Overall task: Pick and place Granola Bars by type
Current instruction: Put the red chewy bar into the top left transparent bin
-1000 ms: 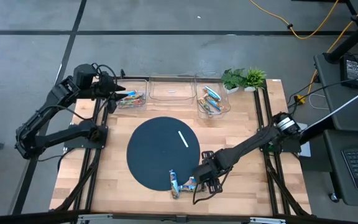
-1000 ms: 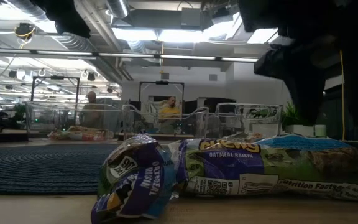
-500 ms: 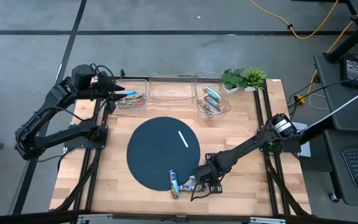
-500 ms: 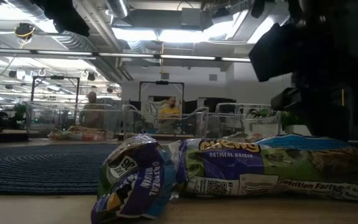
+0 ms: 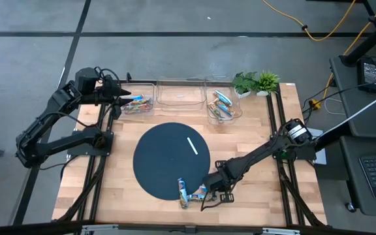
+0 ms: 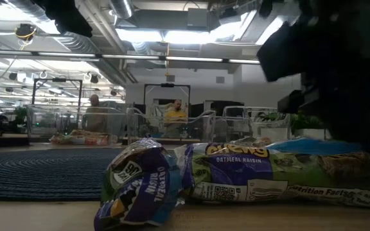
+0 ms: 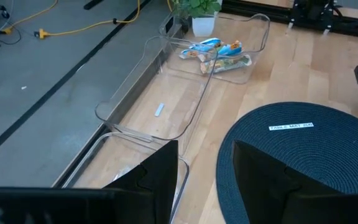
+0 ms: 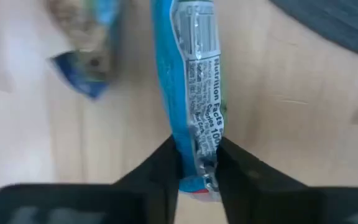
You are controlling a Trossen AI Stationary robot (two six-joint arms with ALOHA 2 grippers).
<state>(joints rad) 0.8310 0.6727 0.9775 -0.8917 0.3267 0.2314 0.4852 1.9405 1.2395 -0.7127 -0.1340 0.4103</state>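
Observation:
Three granola bars lie flat on the wood by the table's near edge: a blue-wrapped one (image 5: 200, 192) (image 8: 194, 93) and two others beside it. My right gripper (image 5: 209, 190) (image 8: 197, 171) is down at the blue bar's right end and shut on it. Other bars lie in the left bin (image 5: 138, 103) and the right bin (image 5: 222, 104) (image 7: 219, 53). My left gripper (image 5: 124, 98) (image 7: 207, 180) hangs open over the left bin. My right gripper pinches the blue bar's end (image 8: 199, 163) between its two fingers, which lie either side of the wrapper and point almost straight down. The bar lies flat on the table (image 6: 281, 173).
A round dark mat (image 5: 168, 160) with a thin white strip (image 5: 192, 145) fills the table's middle. Three clear bins stand along the far edge, the middle one (image 5: 178, 94) nearly bare, with small potted plants (image 5: 256, 83) at the far right corner. People sit in the room beyond.
My right gripper has come down and a little toward the table's left, onto the end of the blue bar. All three bars lie where they were. My left arm has kept still.

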